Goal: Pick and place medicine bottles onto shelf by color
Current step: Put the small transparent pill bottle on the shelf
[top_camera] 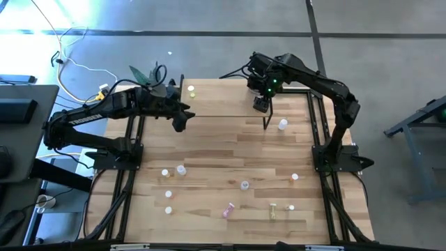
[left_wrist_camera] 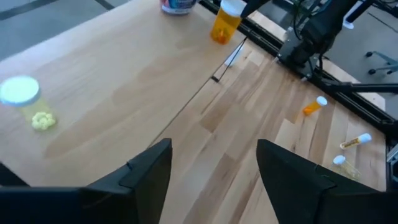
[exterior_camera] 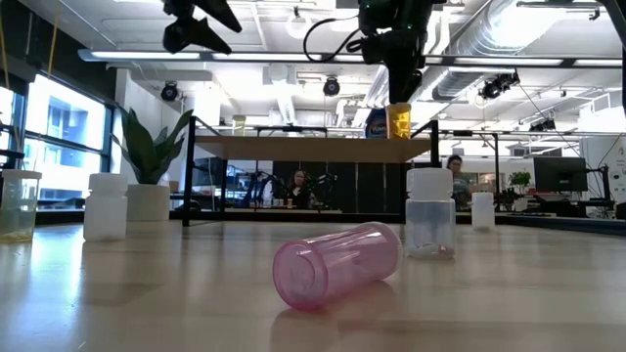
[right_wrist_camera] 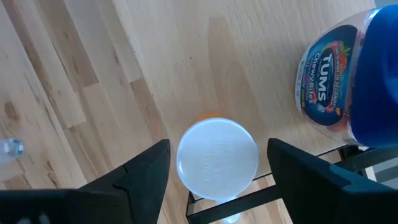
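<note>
Both claws are spread wide above the shelf (top_camera: pixel 223 104): right claw (right_wrist_camera: pixel 217 163) over an orange bottle (right_wrist_camera: pixel 217 158), left claw (left_wrist_camera: pixel 214 163) holding nothing.

Left gripper (left_wrist_camera: pixel 214 171) open above light-wood shelf (left_wrist_camera: pixel 124 81); white-capped yellow-green bottle (left_wrist_camera: pixel 28 102) and orange bottle (left_wrist_camera: pixel 225 22) stand upright.

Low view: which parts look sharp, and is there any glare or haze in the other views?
Low view: pink bottle close and fairly sharp, room behind softer, ceiling lights bright. High view: bluish glare at the upper-left floor. Right wrist view: white cap glows, slightly soft.
</note>
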`<act>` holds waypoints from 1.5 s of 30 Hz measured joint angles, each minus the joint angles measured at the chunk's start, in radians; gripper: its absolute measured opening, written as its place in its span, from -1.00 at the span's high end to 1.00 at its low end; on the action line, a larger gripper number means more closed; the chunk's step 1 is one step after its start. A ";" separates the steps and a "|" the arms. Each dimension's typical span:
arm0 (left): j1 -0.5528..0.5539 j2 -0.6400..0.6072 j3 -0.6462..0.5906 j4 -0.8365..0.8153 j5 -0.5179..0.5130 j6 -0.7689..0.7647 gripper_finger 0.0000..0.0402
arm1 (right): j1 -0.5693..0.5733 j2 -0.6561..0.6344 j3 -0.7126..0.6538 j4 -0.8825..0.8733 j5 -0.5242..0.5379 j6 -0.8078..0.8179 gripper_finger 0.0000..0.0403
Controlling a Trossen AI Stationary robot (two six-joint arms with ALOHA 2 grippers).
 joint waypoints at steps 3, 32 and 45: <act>0.000 0.000 0.000 -0.025 0.006 -0.041 -0.21 | 0.000 -0.002 0.000 0.000 0.000 0.020 -0.29; -0.442 0.006 -0.237 -0.267 -0.081 -0.529 -0.21 | 0.039 -0.195 0.000 0.159 -0.011 0.334 -0.29; -0.589 0.105 -0.350 -0.104 -0.106 -0.664 -0.21 | 0.101 -0.194 0.000 0.180 -0.011 0.364 -0.29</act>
